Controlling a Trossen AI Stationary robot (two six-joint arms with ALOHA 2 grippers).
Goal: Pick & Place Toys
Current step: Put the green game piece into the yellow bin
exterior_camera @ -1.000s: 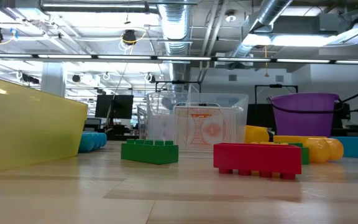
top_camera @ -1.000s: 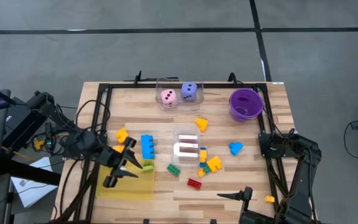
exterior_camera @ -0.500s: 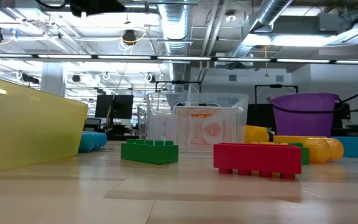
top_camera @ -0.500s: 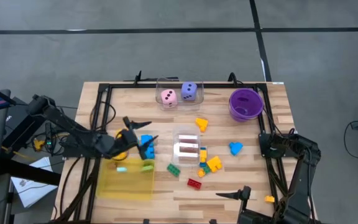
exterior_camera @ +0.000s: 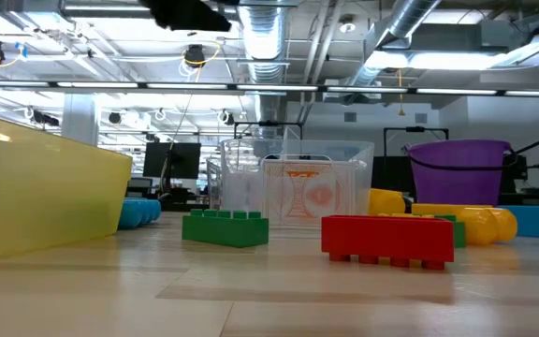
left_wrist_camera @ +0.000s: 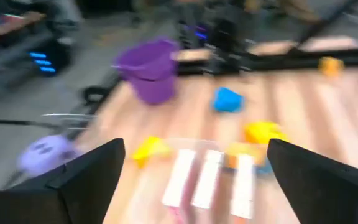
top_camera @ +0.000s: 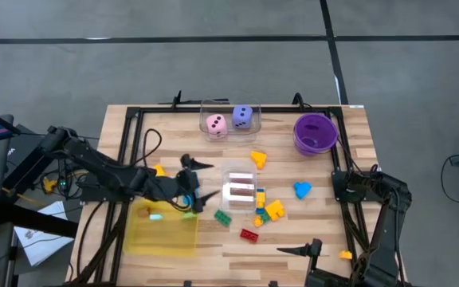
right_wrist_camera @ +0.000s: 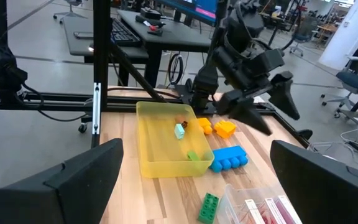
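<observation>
Left end effector (top_camera: 198, 181) open above blue brick (top_camera: 186, 194), clear box (top_camera: 240, 186) adjacent.

Two dark jointed arms, black cables trailing, pointed black jaws.

Two dotted foam dice sit at the upper middle of the high view: one pink die (top_camera: 216, 124) and one purple die (top_camera: 243, 117). One round purple bowl (top_camera: 315, 133) is at the upper right. One translucent yellow tray (top_camera: 164, 233) lies at the lower left, with three small pieces visible inside it, a brown one, a pale green one (top_camera: 155, 216) and a green one (top_camera: 188, 213). One clear box of playing cards (top_camera: 240, 187) is at centre. Loose on the wood: one blue brick (right_wrist_camera: 229, 158), one dark green brick (top_camera: 222, 217), one red brick (top_camera: 249, 235), one blue rounded shape (top_camera: 301, 190), several yellow shapes (top_camera: 258, 158). A small mixed cluster (top_camera: 268, 210) right of centre cannot be counted.
</observation>
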